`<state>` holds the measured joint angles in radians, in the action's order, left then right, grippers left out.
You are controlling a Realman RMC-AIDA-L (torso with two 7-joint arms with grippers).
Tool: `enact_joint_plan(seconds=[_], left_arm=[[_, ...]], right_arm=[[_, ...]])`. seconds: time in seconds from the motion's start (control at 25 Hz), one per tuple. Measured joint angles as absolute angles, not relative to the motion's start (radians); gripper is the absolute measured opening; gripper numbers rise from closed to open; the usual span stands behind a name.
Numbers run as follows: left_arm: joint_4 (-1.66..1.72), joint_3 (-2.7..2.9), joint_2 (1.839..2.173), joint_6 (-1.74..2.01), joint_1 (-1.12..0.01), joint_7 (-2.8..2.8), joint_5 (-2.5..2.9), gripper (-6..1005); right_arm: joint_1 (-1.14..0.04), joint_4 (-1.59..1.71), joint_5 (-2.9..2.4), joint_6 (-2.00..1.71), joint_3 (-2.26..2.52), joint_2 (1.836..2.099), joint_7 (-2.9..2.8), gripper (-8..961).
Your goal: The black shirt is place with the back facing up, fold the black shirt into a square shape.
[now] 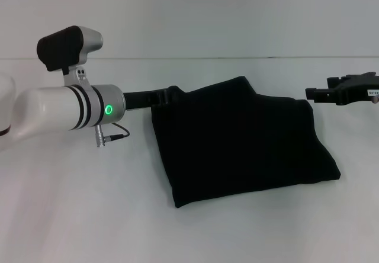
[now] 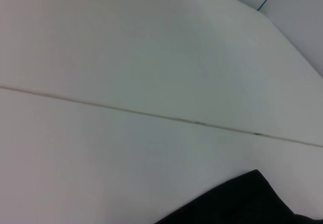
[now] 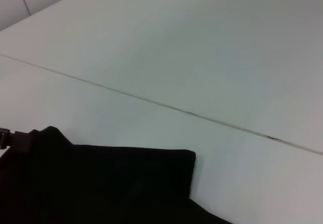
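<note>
On the white worktop (image 1: 71, 215), in the middle of the head view, the black shirt (image 1: 243, 144) is seen folded into a rough rectangle, plain side up. The left hand (image 1: 163, 96) is largely hidden against the dark cloth at the shirt's upper left corner, and its fingers cannot be made out clearly; how far they are open, and whether they hold the fabric, cannot be told. The right hand (image 1: 314, 93) is held above the worktop just beside the shirt's upper right corner, apart from the cloth, and it is open.
</note>
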<state>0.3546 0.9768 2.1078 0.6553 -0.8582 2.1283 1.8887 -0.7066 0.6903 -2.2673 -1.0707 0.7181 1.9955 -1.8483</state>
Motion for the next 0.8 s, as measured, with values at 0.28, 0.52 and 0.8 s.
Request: enact_joint_plan(seconds=[0.28, 0.52, 0.8], left_arm=[[0.350, 0.976, 2.103, 0.655, -0.862, 2.131, 1.888, 275], [0.351, 0.975, 2.102, 0.655, -0.863, 2.131, 1.886, 28], [0.355, 0.979, 2.082, 0.670, -0.881, 2.142, 1.885, 3]], right_arm=[[-0.701, 0.690, -2.267, -1.071, 0.716, 1.995, -1.848, 717], [-0.697, 0.690, -2.267, -1.069, 0.715, 1.995, -1.848, 715], [-0.690, 0.689, -2.267, -1.069, 0.718, 1.995, -1.848, 714]])
